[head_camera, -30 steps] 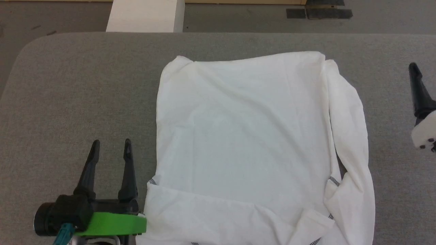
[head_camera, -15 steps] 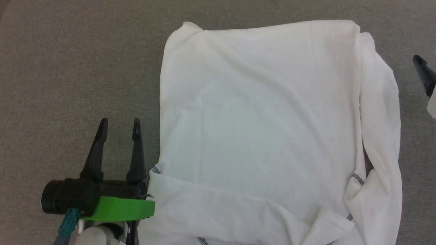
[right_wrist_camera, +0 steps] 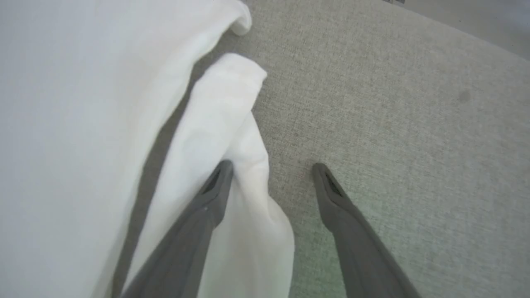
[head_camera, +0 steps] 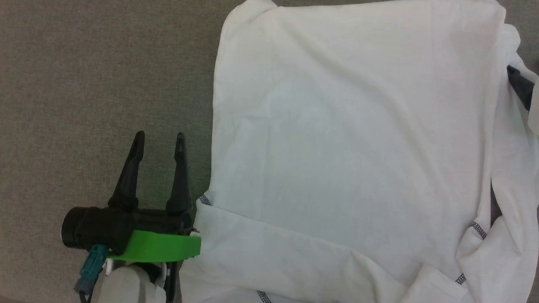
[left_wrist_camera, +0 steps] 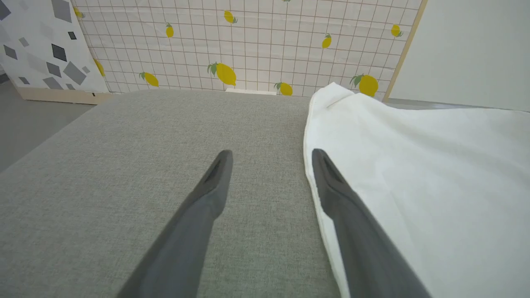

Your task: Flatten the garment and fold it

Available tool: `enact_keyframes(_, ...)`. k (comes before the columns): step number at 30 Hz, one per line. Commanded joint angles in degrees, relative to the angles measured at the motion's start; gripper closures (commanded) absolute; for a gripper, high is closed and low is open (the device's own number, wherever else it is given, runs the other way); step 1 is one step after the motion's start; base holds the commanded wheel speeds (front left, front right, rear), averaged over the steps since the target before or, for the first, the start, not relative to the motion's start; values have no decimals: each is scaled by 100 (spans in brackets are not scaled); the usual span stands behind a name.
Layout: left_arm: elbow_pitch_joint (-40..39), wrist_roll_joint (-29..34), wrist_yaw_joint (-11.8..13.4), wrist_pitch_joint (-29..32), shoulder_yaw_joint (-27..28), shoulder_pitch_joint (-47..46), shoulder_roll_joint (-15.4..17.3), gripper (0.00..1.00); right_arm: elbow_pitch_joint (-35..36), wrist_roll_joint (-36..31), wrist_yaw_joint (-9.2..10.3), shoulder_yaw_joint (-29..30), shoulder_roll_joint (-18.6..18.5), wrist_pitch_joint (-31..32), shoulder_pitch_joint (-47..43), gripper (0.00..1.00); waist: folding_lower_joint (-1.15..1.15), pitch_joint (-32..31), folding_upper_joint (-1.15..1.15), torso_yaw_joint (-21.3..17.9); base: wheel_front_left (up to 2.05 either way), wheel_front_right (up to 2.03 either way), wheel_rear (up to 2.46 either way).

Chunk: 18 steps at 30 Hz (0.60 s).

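Grey woven surface [head_camera: 105, 84] carries the white soft-fabric long-sleeved T-shirt [head_camera: 345, 147], spread centre to right in the head view. Best bet: pinch just the edges and pull outward evenly. One shirt, two tools, both wide open and empty: left tool [head_camera: 160, 134] beside its lower-left edge, right tool [right_wrist_camera: 272, 164] astride its rumpled edge, far right.

Soft, even light; the shirt [head_camera: 358, 139] glares near-white, losing detail. My right wrist view is blurry, with a shadow under one fold.
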<state>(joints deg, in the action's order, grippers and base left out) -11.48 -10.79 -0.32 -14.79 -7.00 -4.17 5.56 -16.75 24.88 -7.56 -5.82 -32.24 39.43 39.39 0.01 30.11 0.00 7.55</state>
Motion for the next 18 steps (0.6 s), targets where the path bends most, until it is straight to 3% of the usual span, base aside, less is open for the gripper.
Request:
enact_keyframes(1,20,80,-40,-20,17,-118,-32,0,-63,56,8,-86,-33,57,75,0,-1,96,0,86,0,0,0)
enact_keyframes(2,31,87,-54,-20,28,-131,-44,0,-96,73,8,-126,-61,76,87,0,-1,109,0,89,0,0,0)
enact_keyframes(3,52,100,-76,-20,47,-153,-66,0,-140,69,8,-208,-124,69,103,59,-1,122,0,91,0,0,0)
enact_keyframes(4,66,106,-86,-20,56,-166,-78,0,-159,67,8,-228,-147,27,117,100,-1,123,0,88,0,0,0)
enact_keyframes(18,249,157,-222,-20,325,-15,-139,0,-688,-182,8,212,-142,-1014,107,100,-1,-572,0,-200,0,0,0)
